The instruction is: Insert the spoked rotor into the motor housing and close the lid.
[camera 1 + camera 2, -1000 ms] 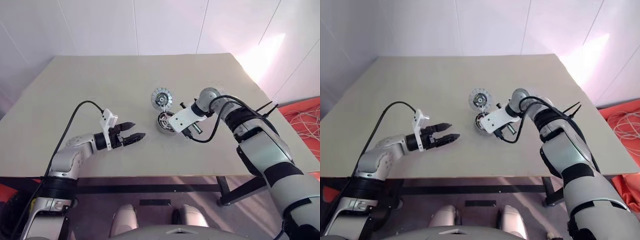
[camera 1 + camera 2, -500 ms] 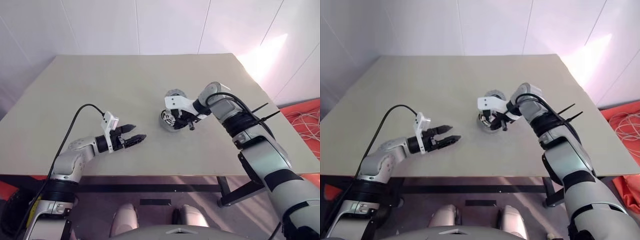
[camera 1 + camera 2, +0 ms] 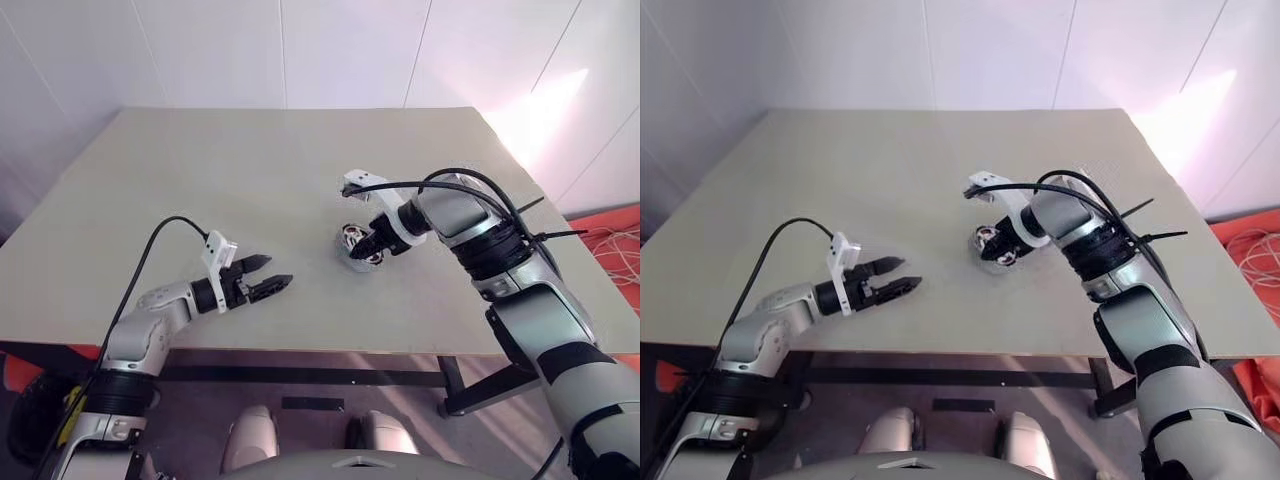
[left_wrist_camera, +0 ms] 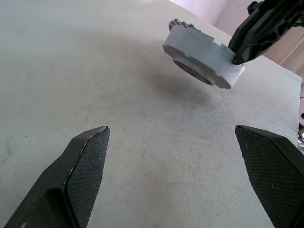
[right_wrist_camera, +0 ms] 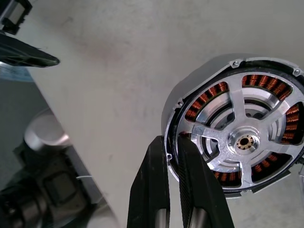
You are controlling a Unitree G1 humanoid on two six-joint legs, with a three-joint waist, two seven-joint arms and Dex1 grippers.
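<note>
**Two pincers, one motor housing held off the bench**

One motor housing (image 3: 360, 247) hangs tilted above the bench (image 3: 200, 180) in my right pincer (image 3: 374, 244). My left pincer (image 3: 268, 275) hovers well to the housing's left, fingers spread apart.

From my left wrist, the housing's silver-grey outside floats clear of the bench beyond my spread fingers (image 4: 78, 175).

From my right wrist, my fingers (image 5: 156, 190) are clamped together on the housing's rim, and the spoked rotor (image 5: 242, 140) sits inside over coppery windings.
</note>
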